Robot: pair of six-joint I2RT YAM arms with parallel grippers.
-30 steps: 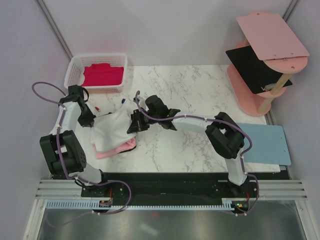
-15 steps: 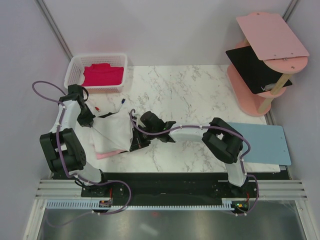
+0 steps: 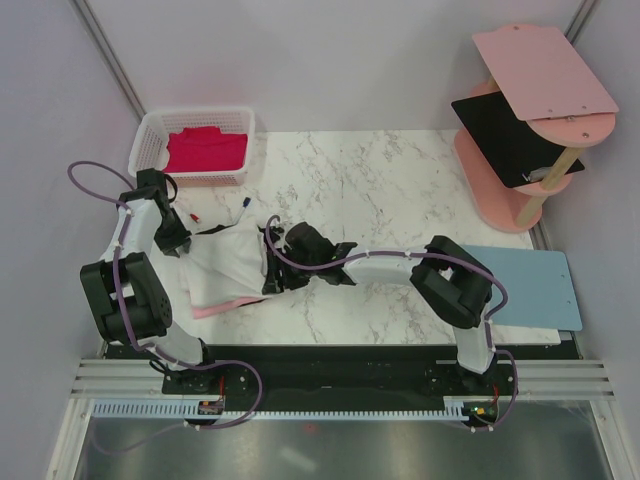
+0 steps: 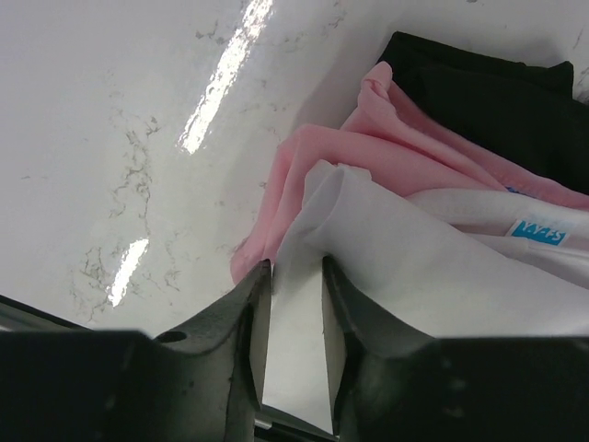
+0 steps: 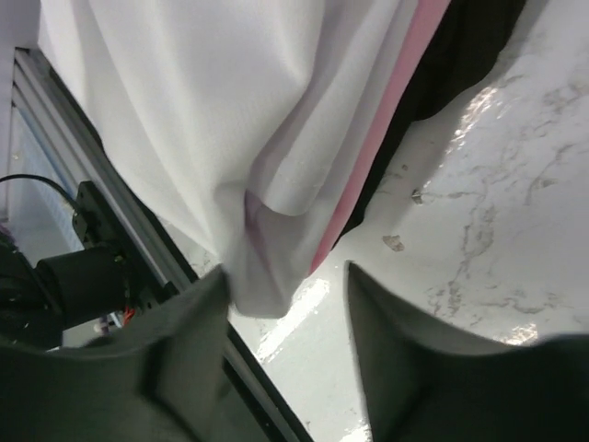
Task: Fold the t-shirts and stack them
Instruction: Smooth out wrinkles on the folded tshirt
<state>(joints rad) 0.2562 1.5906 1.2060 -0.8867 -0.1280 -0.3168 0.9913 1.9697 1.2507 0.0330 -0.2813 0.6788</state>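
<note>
Counted four t-shirts, two end effectors, one basket, one mat, one shelf unit.

Found three shirts stacked at the counter's near-left: white t-shirt on top, pink t-shirt under it, black t-shirt at the bottom. Spotted the fourth, the magenta-red t-shirt, folded inside the white basket at the far-left corner.

Seeing the white one rumpled, its folds sagging over the stack's edge, pink peeking out as a strip below.

Reading the left end effector as slightly parted, white cloth lying in the gap. Reading the right end effector as wide apart, gripping nothing, a white corner hanging in the gap.

Noting a glossy white marble counter with grey veins, the light-blue mat at its near-right edge, the pink shelf unit at far right, pale lilac walls.
</note>
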